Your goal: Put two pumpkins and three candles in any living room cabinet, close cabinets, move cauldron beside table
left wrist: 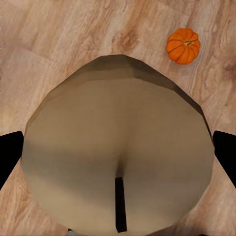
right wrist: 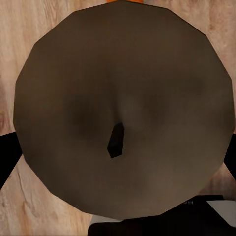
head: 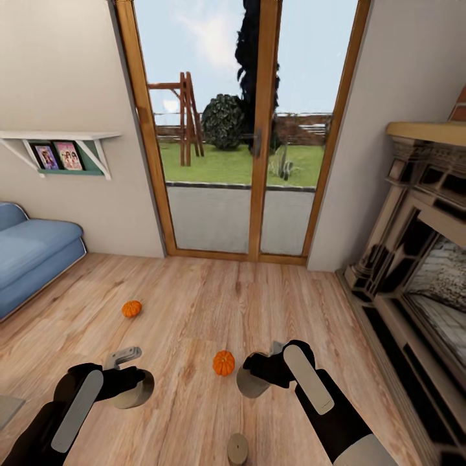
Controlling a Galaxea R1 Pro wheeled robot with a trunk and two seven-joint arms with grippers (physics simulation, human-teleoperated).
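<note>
Head view has one candle [head: 133, 395] pinched in the left gripper's [head: 129, 388] fingers and another candle [head: 252, 383] pinched by the right gripper [head: 262, 374], a third candle [head: 237, 448] standing on the floor [head: 194, 304] below, two pumpkins [head: 223, 363] [head: 131, 309] resting on the boards nearby

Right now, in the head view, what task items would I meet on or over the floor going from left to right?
Far pumpkin → candle in the left gripper → near pumpkin → candle standing on the floor → candle in the right gripper.
</note>
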